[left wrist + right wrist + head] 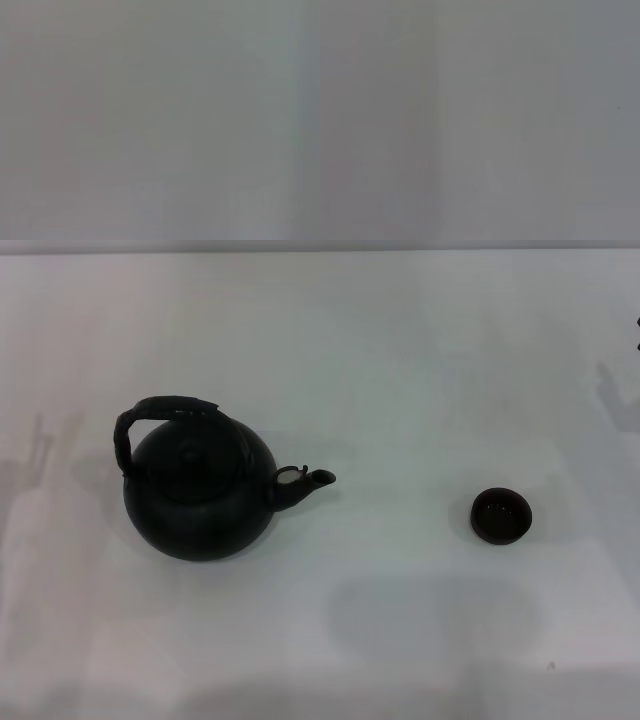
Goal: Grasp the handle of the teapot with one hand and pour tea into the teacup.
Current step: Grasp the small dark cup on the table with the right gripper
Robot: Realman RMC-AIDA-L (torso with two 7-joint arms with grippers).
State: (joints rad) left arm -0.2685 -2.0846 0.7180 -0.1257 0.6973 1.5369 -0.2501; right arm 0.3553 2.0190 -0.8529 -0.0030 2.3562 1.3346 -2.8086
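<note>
Teapot [200,495] upright on white table [400,360], spout aimed at teacup [501,516], which sits well apart on the spout side. Handle [160,412] arches over the lid, leaning to the pot's far side, long axis roughly along the spout line. Left gripper not visible; wrist views blank, left finger state cannot be told, right part open. Pot lies on robot's left, so left arm judged nearer.
</note>
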